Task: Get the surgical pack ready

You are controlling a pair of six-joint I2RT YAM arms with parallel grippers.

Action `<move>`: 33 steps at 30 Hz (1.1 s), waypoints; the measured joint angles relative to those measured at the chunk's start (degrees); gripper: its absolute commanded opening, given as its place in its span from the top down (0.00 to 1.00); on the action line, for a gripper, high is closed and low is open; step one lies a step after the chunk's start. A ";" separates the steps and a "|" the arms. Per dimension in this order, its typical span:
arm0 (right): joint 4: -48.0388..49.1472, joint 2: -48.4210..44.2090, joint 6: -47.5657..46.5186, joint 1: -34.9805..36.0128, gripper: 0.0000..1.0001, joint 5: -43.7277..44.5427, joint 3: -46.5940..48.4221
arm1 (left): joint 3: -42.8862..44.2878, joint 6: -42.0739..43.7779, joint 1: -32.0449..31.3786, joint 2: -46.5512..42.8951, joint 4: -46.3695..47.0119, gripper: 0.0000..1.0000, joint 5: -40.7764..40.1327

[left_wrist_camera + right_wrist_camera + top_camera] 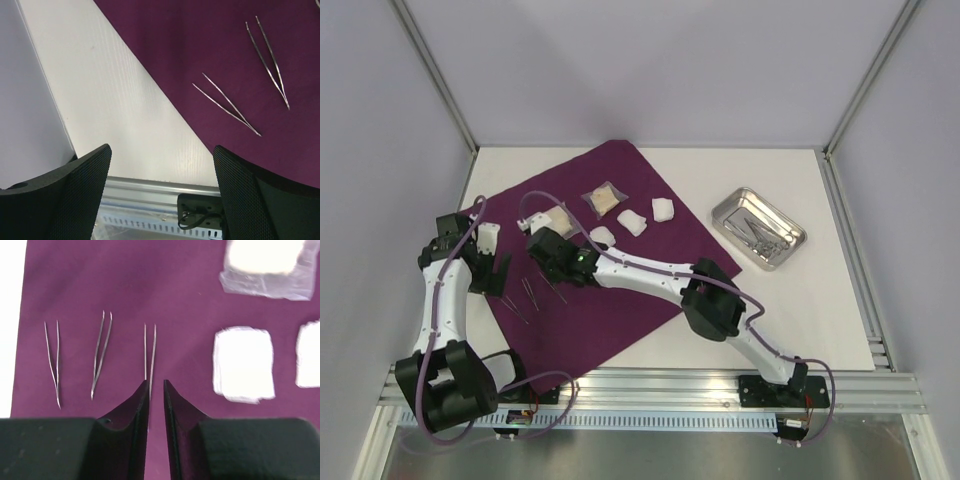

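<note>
Right wrist view: right gripper (156,385) jaws nearly together at a forceps (150,350), grip unclear; left gripper (161,150) wide open, empty.

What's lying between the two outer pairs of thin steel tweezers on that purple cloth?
A third pair of thin steel tweezers, touching neither, clearest in the right wrist view.

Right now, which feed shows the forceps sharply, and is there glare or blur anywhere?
Top external: even light, steel tray glints, forceps tiny. Left wrist: two forceps sharp on the purple cloth, own dark fingers block the bottom corners. Right wrist: three forceps clear, white gauze pads washed out and slightly soft.
</note>
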 measured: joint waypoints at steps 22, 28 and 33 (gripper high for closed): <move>-0.48 8.74 4.66 -0.28 0.72 -5.01 3.17 | 0.02 0.00 0.04 -0.31 0.50 0.09 6.60; -0.70 9.42 4.15 0.44 0.92 -2.54 3.63 | 0.02 0.02 0.04 -0.17 0.50 0.09 7.02; -0.96 9.62 3.30 0.79 1.00 -1.46 4.07 | 0.33 0.02 0.04 0.02 0.39 0.09 7.19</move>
